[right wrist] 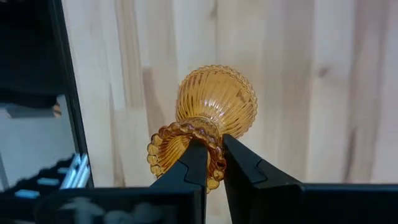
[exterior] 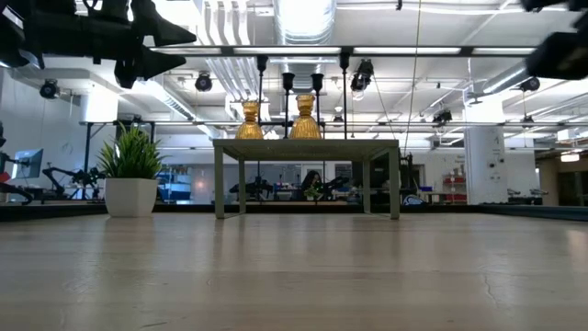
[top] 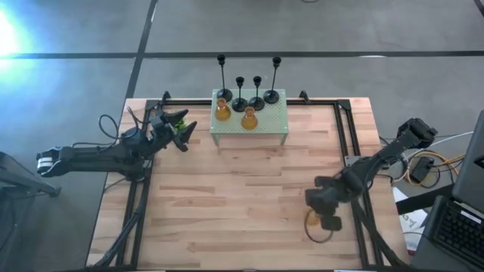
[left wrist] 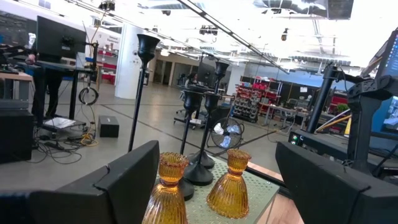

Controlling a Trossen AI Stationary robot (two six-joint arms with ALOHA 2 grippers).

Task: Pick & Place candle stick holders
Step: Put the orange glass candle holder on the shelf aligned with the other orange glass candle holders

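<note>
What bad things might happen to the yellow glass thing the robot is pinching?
1. The right gripper holds the amber holder only by its thin beaded rim, jaws shut on the edge. It might slip or tilt out and drop onto the table.
2. The stand already carries two amber holders and four black holders packed close together. Setting this one down there could knock a tall thin one over.

Left claw (top: 180,121) spread wide at the table's left rear, right claw (right wrist: 210,163) clamped, low at front right
</note>
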